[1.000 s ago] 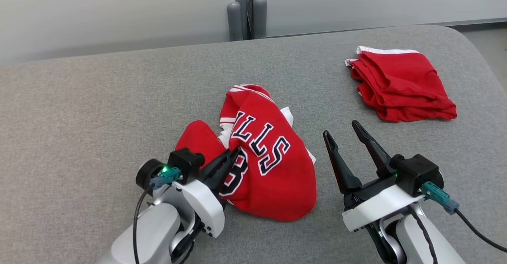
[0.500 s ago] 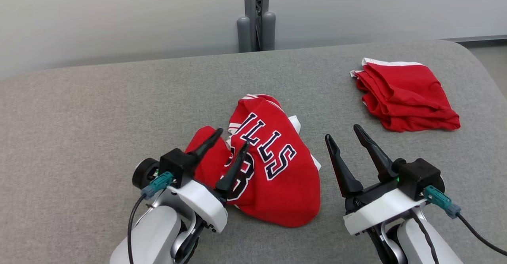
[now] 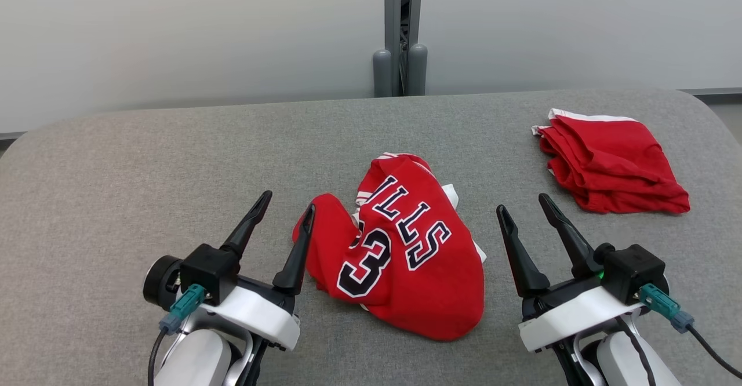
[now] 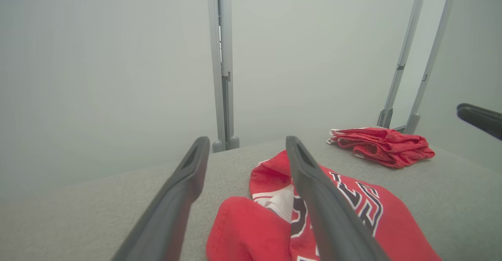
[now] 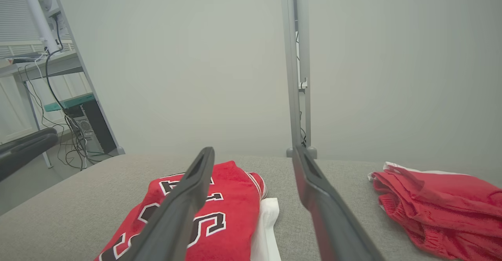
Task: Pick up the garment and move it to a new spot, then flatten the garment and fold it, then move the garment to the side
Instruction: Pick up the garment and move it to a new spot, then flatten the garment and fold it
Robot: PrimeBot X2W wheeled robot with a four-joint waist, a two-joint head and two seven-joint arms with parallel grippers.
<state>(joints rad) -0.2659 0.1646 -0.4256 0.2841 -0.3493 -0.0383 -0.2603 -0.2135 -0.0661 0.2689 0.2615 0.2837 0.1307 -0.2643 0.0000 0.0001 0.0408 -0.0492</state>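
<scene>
The left gripper [image 3: 288,200] and right gripper [image 3: 522,202], fingers [image 3: 295,252] wide and empty, flank the crumpled jersey [image 3: 406,258] on the table [image 3: 116,171]: best pinch separate outer edges and draw apart to flatten.

This is a lab: a grey fabric-covered worktop [image 3: 116,160], plain pale partition panels [image 3: 174,26] on grey metal posts [image 3: 400,21], a black computer tower [image 5: 96,129] with tangled dark cables [image 5: 66,135].

The head camera looks forward and down onto the grey table [image 3: 116,160], while both wrist cameras sit well above its surface, facing across it toward the pale wall [image 4: 98,57], all three sharing the red jersey [image 3: 406,258] and the folded red garment [image 3: 614,171].
</scene>
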